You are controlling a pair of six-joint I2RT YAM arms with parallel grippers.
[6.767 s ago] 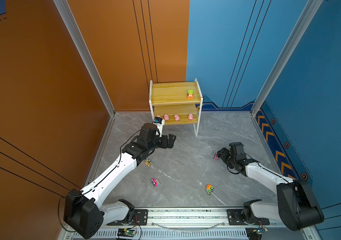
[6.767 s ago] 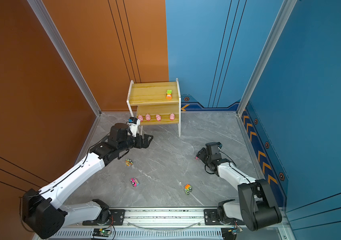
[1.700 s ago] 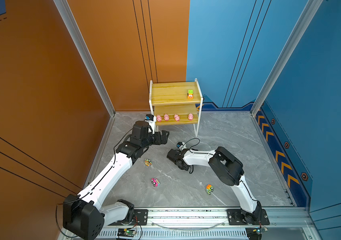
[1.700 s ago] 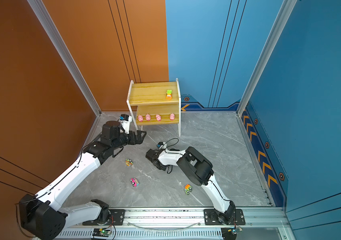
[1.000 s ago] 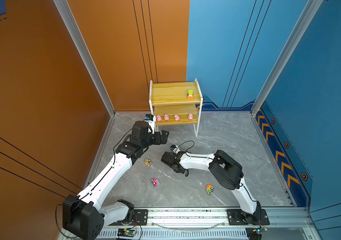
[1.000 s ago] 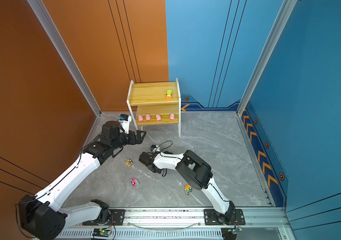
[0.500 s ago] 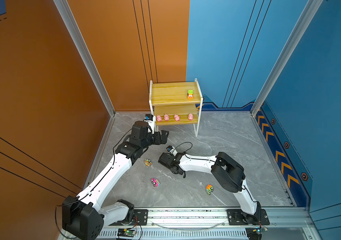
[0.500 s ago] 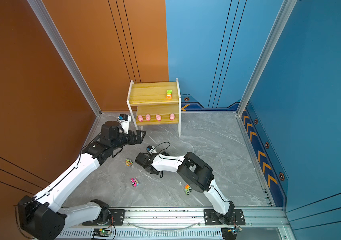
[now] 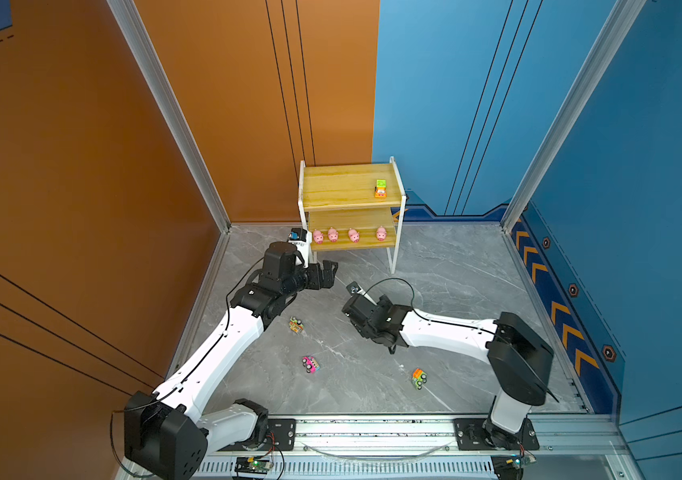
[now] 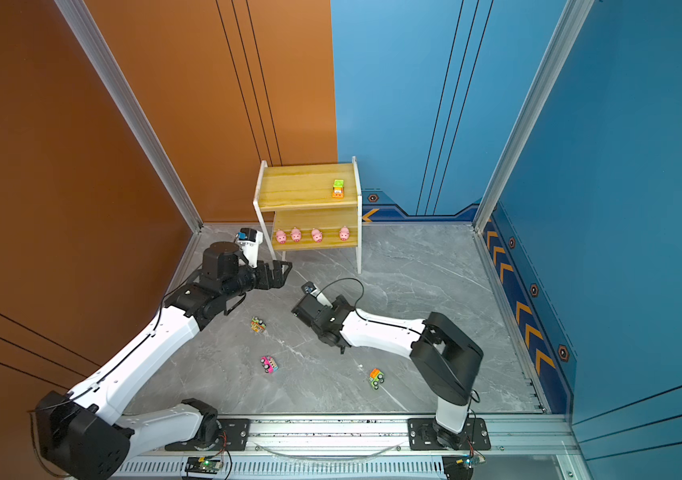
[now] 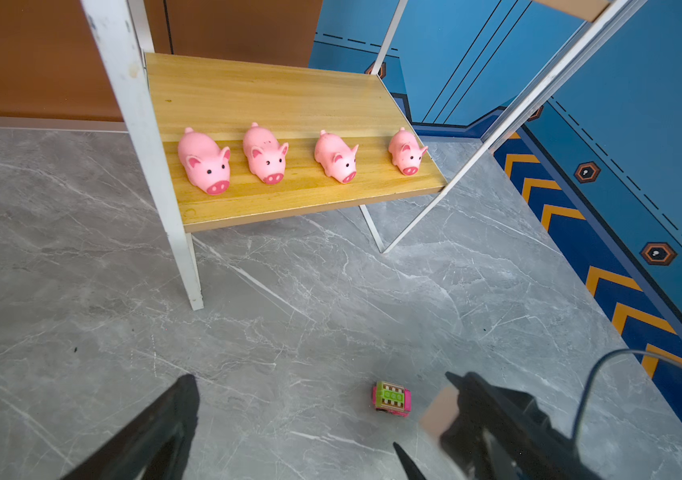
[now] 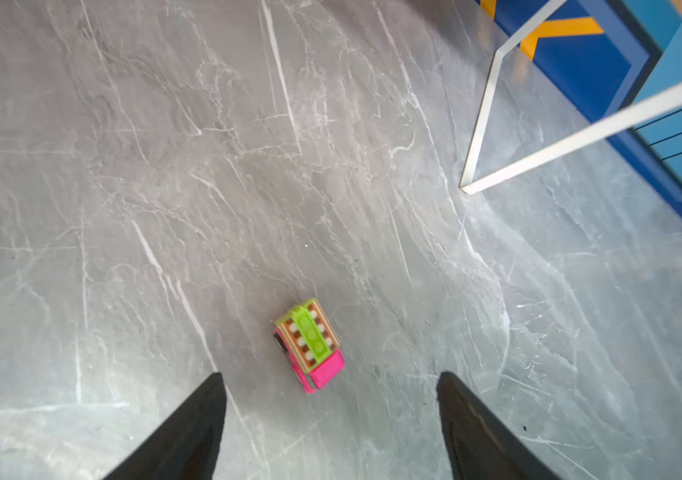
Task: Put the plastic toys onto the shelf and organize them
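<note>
The right gripper (image 12: 330, 374) hangs with its jaws spread wide just short of the pink-and-green car (image 12: 310, 345). The car sits free on the grey table (image 12: 123, 166), out in front of the shelf (image 9: 339, 187). It looks light, hard, slick and ready to roll, so I'd pinch its flat sides above the wheels. The left gripper (image 9: 326, 272) gapes wide, empty.

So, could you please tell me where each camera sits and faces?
Top views: high over the front rail, looking down on the shelf, left arm and right arm.
Left wrist: faces the shelf's pigs; left fingers show.
Right wrist: looks down at the pink-green car ahead of the right fingers.
Shared: both wrist views show that car.
</note>
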